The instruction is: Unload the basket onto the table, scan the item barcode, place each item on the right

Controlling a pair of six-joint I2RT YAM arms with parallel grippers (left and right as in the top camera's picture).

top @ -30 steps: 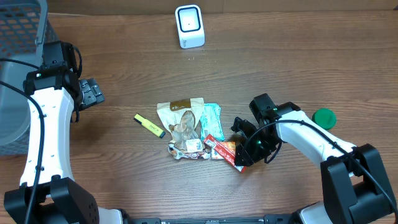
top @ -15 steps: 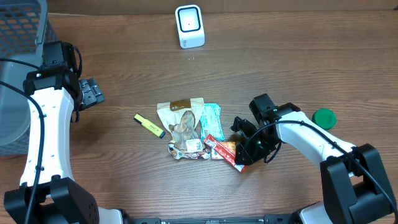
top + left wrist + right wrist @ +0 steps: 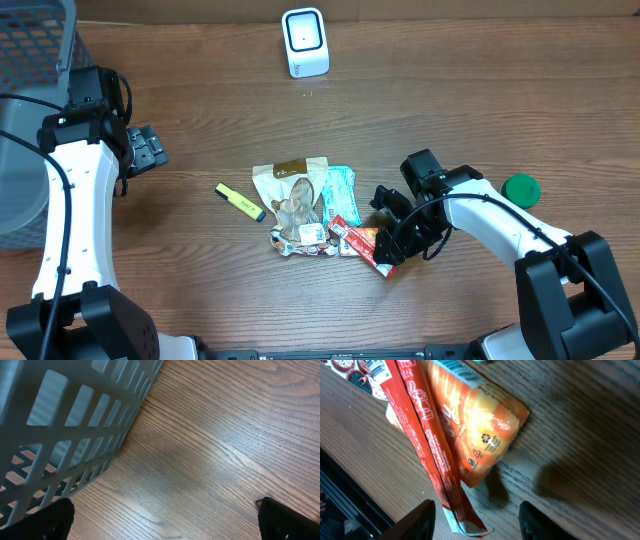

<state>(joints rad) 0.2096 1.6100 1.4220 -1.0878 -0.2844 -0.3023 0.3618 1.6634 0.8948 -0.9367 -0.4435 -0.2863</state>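
My right end effector (image 3: 392, 241), bench 5 o'clock: jaws wider than second ago, straddling red packet (image 3: 358, 242) tip, not clamped. I judge grasp not made; scanner (image 3: 304, 42) at 12; left end effector (image 3: 147, 150) released, 9 o'clock.

Soft, even light from above lies on the brown wood-grain desk (image 3: 480, 90), and shadows are faint. Up close, pale sheen streaks the grain, the grey slatted plastic basket (image 3: 60, 425) looks soft, and the glossy orange-and-red snack wrapper (image 3: 480, 425) glares beside a dark, blurred shadow.

Glossy plastic snack pkts (image 3: 480, 425) on matt wood table (image 3: 585, 405)
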